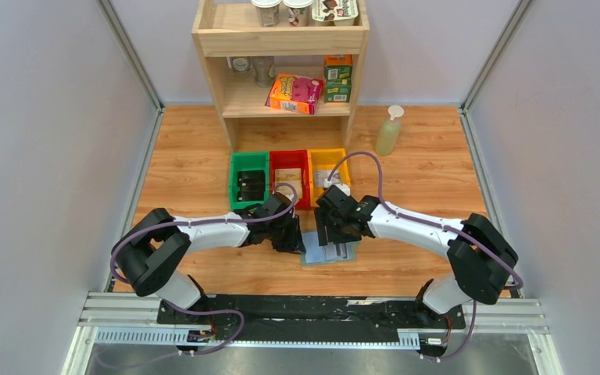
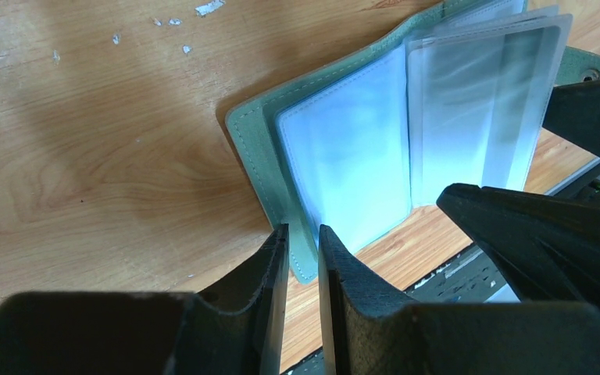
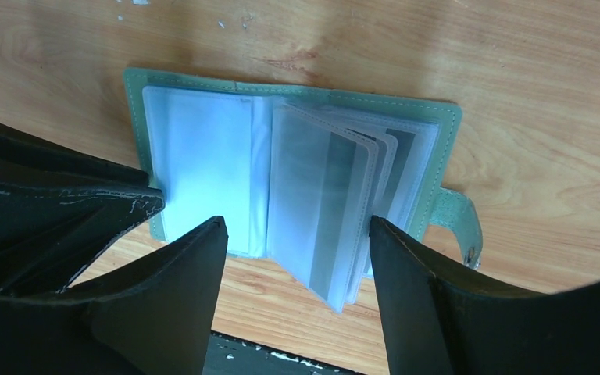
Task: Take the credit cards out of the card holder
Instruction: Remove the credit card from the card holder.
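Observation:
The card holder (image 1: pixel 330 254) lies open on the wooden table, grey-green cover (image 2: pixel 254 148) down, with pale blue clear sleeves (image 3: pixel 320 195) fanned up from its spine and the closure tab (image 3: pixel 457 215) at its right. Grey shading shows through some sleeves; I cannot make out a credit card clearly. My left gripper (image 1: pixel 295 238) is nearly shut, its tips (image 2: pixel 303 230) at the holder's near left corner, seemingly pressing on it. My right gripper (image 1: pixel 334 230) is open, and its fingers (image 3: pixel 297 230) straddle the raised sleeves without closing on them.
Green (image 1: pixel 248 183), red (image 1: pixel 290 178) and yellow (image 1: pixel 326 168) bins stand in a row just behind the grippers; the green one holds dark flat things. A wooden shelf (image 1: pixel 281 101) with boxes and cups stands behind them, with a spray bottle (image 1: pixel 388 131) to its right.

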